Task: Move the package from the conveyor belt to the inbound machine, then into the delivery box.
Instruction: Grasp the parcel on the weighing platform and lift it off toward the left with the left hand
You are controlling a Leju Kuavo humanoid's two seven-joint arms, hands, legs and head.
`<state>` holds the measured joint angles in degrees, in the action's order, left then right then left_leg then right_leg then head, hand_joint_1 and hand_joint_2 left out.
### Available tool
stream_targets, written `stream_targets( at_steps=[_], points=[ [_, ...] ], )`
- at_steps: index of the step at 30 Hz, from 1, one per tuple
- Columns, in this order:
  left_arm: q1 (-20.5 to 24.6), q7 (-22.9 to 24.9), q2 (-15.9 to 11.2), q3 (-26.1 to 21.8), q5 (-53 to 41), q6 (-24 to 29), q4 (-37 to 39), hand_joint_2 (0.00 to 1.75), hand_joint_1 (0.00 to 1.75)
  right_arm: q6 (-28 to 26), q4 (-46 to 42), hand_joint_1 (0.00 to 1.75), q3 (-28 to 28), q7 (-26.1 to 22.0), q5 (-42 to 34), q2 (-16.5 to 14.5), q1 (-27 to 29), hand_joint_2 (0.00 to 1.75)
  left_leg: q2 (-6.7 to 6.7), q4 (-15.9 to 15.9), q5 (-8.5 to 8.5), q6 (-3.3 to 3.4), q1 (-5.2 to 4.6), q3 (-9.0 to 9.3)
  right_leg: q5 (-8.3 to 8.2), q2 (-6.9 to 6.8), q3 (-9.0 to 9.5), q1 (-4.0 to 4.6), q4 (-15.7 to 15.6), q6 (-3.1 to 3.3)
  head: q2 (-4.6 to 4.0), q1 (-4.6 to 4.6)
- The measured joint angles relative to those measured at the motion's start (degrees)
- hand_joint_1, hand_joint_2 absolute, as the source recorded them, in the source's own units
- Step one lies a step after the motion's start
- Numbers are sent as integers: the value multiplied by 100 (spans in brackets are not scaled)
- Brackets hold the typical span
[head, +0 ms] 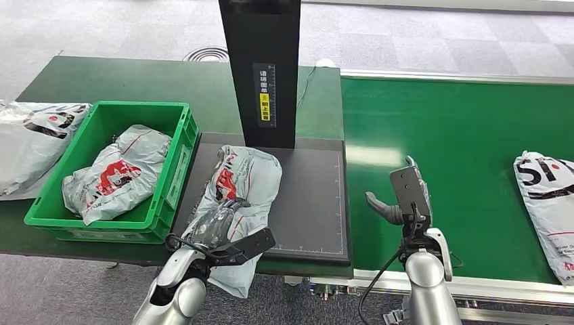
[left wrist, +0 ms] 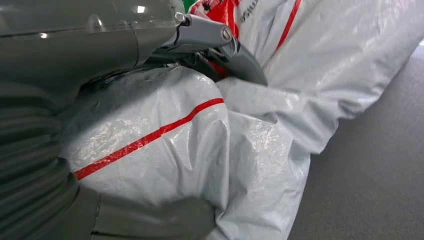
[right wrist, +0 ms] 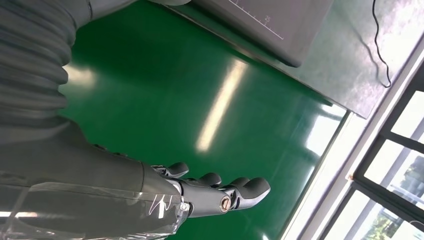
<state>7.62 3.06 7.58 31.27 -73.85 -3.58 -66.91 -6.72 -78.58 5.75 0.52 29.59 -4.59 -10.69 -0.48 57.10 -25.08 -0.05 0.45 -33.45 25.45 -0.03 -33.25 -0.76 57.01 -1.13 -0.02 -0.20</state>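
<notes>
Package [head: 240, 186]: on the machine [head: 308, 203] plate, near end overhanging the front edge.
Left hand [head: 216, 227]: gripping that near end.
Right hand [head: 399, 200]: empty, fingers apart, over the belt [head: 460, 135].
Handling: soft, slick, light, sags; likely best grabbed by bunched bulk.
Box [head: 177, 166]: just left.

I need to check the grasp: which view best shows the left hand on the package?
The left wrist view: the left hand wraps the package up close. The head view shows hand and package whole, smaller. The right wrist view looks at the belt.

- Bare dark grey scanner platform [head: 311, 203] lay open right of the tall black scanner column [head: 260, 68].
- Left of that column, the green plastic crate's [head: 177, 177] near wall stood in the way.
</notes>
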Motion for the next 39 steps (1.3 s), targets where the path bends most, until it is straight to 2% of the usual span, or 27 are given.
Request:
stream_targets(
  at_steps=[24,26,30,35,39],
  points=[
    [8,-30,18,-80,-32,126,-11,175,175,-21,-287,0,-121,-9,-7,-5,189,175,0,0,-1,0,0,11,1,0,10,0,0,1,0,0],
    [-28,-245,29,-115,43,585,-58,175,175,-36,-386,0,-154,-72,-62,-7,252,175,2,0,-1,0,0,7,0,3,3,1,0,1,0,0],
    [-37,-916,20,-248,339,1991,-583,175,175,-29,-592,0,-247,-223,-255,-2,342,175,3,0,1,-1,1,-8,0,3,-10,2,1,1,0,-1],
    [11,-1370,-26,-392,300,3035,-1339,175,175,-33,-649,0,-303,-340,-459,42,325,175,4,0,1,-1,1,-10,0,4,-12,1,1,1,0,0],
    [55,-1499,-62,-441,128,3597,-1677,175,175,-60,-614,0,-309,-451,-563,86,289,175,3,0,0,0,1,-11,0,3,-12,1,1,1,0,0]
  ],
)
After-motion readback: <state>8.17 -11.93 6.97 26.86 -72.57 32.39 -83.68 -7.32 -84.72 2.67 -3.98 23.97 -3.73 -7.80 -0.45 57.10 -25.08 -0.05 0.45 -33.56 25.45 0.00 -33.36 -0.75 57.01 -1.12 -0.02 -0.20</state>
